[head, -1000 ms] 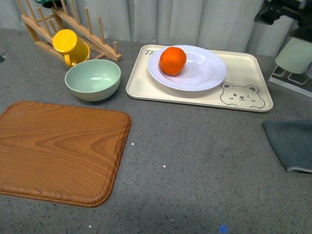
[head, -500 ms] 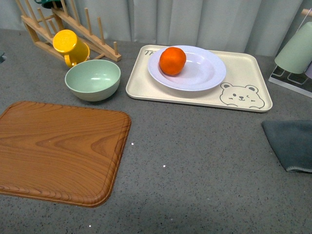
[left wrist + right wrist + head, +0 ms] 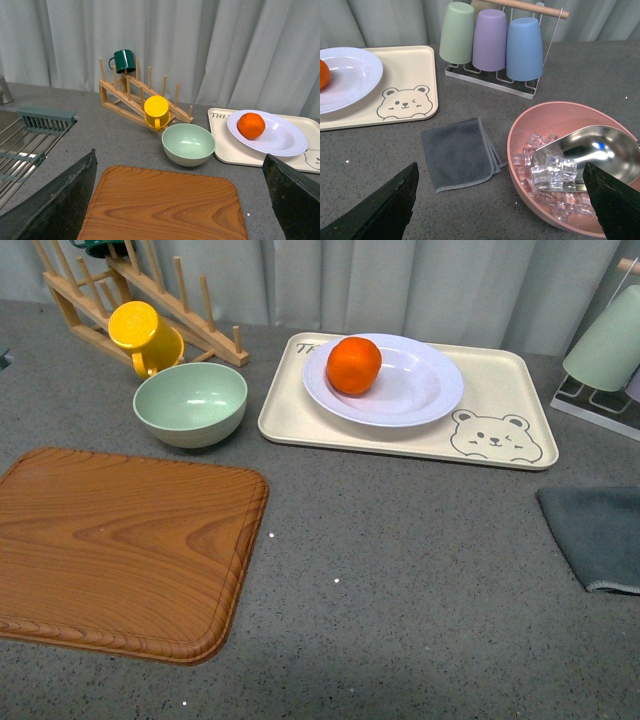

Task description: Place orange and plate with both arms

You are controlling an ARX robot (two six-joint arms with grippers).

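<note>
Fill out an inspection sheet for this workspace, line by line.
Surface: grey speckled countertop, dry.
Job's things: bright orange fruit sits in the white deep plate, on the beige bear tray.
Clutter: wooden cutting board, pale green bowl, yellow mug, grey cloth, pink ice bowl with metal scoop, cup rack.
Grippers: left gripper and right gripper open, empty.
Cables: nothing seen.
Surroundings: grey curtain.

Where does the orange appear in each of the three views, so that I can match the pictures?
Front view: the orange sits on the white plate's left part, upper centre of the picture.
Left wrist view: it lies on the plate, at the right.
Right wrist view: only a sliver shows at the left edge.
Shared landmark: the bear tray under the plate.
</note>
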